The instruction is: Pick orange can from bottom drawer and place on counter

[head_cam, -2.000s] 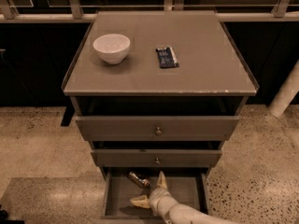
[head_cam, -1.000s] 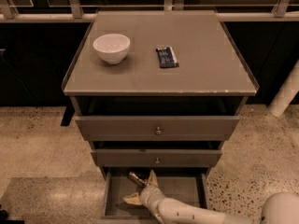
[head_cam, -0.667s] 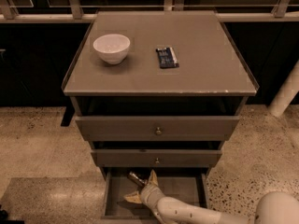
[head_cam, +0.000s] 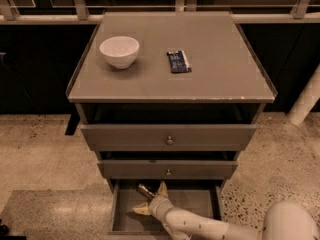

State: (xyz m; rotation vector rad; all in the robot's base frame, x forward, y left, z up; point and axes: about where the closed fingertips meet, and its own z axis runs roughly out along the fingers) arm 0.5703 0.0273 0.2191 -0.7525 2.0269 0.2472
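Arm [head_cam: 200, 226] frm lower right, forearm low over front lip of bottom drawer [head_cam: 190, 204], wrist angled twd drawer's back-left. Claw [head_cam: 150, 199] inside drawer, fingers [head_cam: 162, 188] splayed wide, gripping nothing. Orange can [head_cam: 145, 190] at drawer's back, left of centre, close by the gap btwn fingers. Step, we judge: reach/grasp, pick not yet done. Next, we reckon: ease fwd, clench on can, lift clear of upper drawers [head_cam: 168, 170]. Bench [head_cam: 225, 79], well above drawer, is the drop spot.

Counter [head_cam: 210, 79] matt, smooth, chipped front edge; orange can [head_cam: 145, 190] shiny metal; claw [head_cam: 151, 199] pale matt, in bottom drawer [head_cam: 195, 204].
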